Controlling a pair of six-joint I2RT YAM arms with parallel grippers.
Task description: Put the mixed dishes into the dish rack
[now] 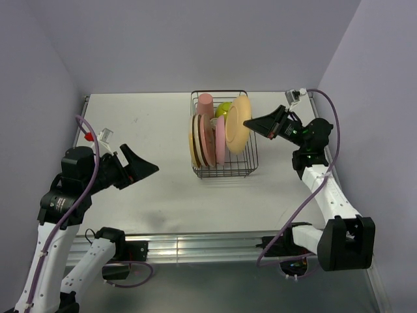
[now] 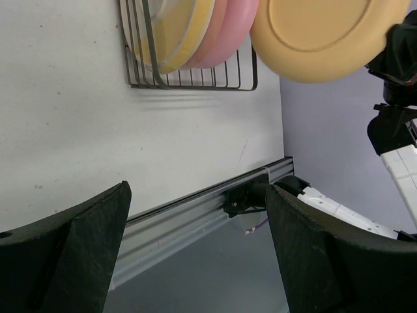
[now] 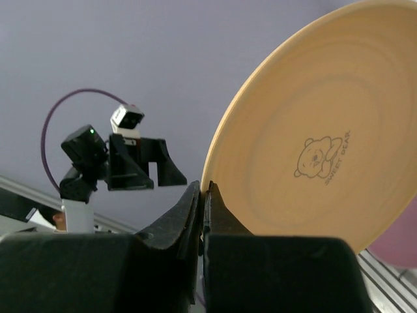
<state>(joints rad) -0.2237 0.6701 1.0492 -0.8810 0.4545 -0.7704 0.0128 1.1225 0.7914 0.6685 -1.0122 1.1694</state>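
Observation:
The black wire dish rack (image 1: 222, 175) stands at the table's middle back. Upright in it are a yellow plate (image 1: 193, 141), a cream plate, a salmon-pink plate (image 1: 206, 145) and a pink plate (image 1: 220, 142). A salmon-pink tumbler (image 1: 206, 104) and a lime-green bowl (image 1: 223, 108) sit at its far end. My right gripper (image 1: 250, 123) is shut on the rim of the orange-yellow plate (image 1: 239, 124), holding it on edge above the rack's right side. In the right wrist view the fingers (image 3: 195, 208) pinch that plate (image 3: 313, 150) at its left rim. My left gripper (image 1: 144, 167) hovers open and empty left of the rack.
In the left wrist view the rack (image 2: 195, 87) lies ahead with the plates, and the held plate (image 2: 326, 32) hangs above it. The table's front rail (image 2: 195, 208) runs below the left gripper (image 2: 197, 189). Grey walls close in on both sides.

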